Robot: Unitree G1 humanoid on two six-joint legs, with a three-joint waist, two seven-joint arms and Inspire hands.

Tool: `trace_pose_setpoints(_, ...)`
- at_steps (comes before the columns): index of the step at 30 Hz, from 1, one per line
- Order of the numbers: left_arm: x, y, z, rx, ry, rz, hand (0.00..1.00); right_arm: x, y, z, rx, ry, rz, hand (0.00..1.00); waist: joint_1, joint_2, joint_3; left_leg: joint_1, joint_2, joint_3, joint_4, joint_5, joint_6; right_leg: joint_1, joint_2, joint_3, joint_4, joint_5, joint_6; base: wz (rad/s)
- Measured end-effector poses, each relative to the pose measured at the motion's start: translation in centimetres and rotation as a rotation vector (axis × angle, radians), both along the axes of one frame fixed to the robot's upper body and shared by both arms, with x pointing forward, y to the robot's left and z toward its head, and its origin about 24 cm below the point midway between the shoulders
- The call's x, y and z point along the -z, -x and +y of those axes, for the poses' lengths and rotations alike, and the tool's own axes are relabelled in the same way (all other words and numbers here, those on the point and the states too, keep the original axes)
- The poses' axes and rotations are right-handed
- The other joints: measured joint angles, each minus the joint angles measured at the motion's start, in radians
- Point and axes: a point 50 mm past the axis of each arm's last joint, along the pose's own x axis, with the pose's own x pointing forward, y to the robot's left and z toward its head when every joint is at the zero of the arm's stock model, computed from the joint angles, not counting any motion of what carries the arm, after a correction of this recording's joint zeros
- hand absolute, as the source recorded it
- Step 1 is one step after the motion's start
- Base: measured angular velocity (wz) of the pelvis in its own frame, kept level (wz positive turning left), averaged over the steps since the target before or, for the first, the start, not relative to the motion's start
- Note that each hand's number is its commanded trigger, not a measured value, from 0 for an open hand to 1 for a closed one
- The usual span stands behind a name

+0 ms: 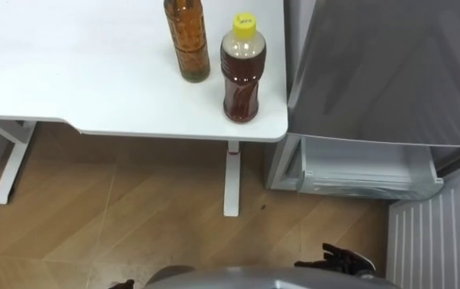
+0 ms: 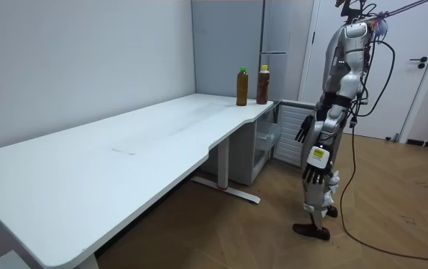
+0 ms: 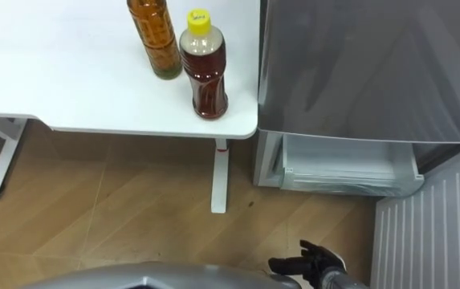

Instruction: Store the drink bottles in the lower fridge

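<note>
A long white desk [image 1: 69,64] ran along the wall, and the robot stood on the wood floor off its far corner, facing a tall grey fridge [image 1: 390,72] just beside that corner. Under the grey door, the fridge's lower white drawer [image 1: 366,170] stood pulled out, with a white ribbed panel [image 1: 438,233] beside it. Both drinks stood upright on the desk corner nearest the fridge, close together. One was a tall amber plastic bottle [image 1: 188,40], the other a reddish-brown bottle with a yellow cap [image 1: 243,72]. The right hand [image 3: 308,262] hung low in front of the body, its fingers loosely apart and empty. The left hand [image 2: 314,173] hung at the side, fingers relaxed, holding nothing.
</note>
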Motion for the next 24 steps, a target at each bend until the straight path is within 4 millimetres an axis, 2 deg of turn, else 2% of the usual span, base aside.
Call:
trace_pose_setpoints(6,-0.1,-0.2,0.5,-0.048,-0.053,-0.033,0.00,0.0,0.1,-0.1,0.012,0.006,0.002,0.00,-0.001,-0.005,-0.0021,-0.004,-0.002,-0.005,-0.001,0.000,0.000,0.001,0.000,-0.006,-0.004,0.000,0.000,0.02)
trace_pose_setpoints(10,-0.3,-0.1,1.2,-0.140,-0.091,-0.058,0.00,0.0,0.4,-0.3,0.036,0.010,0.007,0.00,0.001,-0.007,-0.0032,-0.003,-0.002,-0.005,0.000,0.000,0.000,0.003,-0.001,-0.011,-0.004,0.000,0.000,0.00)
trace_pose_setpoints(15,-0.4,0.1,1.6,-0.311,-0.115,-0.098,0.00,0.0,0.6,-0.3,0.048,0.007,0.019,0.00,0.002,-0.005,0.0000,0.000,-0.003,-0.009,0.007,0.000,0.000,0.016,-0.001,-0.018,-0.012,0.000,0.000,0.03)
trace_pose_setpoints(22,-0.6,-0.2,2.2,-0.661,-0.148,-0.207,0.00,0.1,0.7,-0.3,0.053,0.007,0.032,0.00,0.003,-0.003,-0.0015,0.003,-0.005,-0.018,0.007,0.000,0.000,0.022,-0.001,-0.024,-0.012,0.000,0.000,0.03)
trace_pose_setpoints(24,-0.7,-0.3,2.4,-0.726,-0.172,-0.235,0.00,0.1,0.7,-0.4,0.055,0.008,0.032,0.00,0.003,-0.005,0.0014,0.011,-0.007,-0.021,0.007,0.000,0.000,0.033,-0.002,-0.029,-0.013,0.000,0.000,0.06)
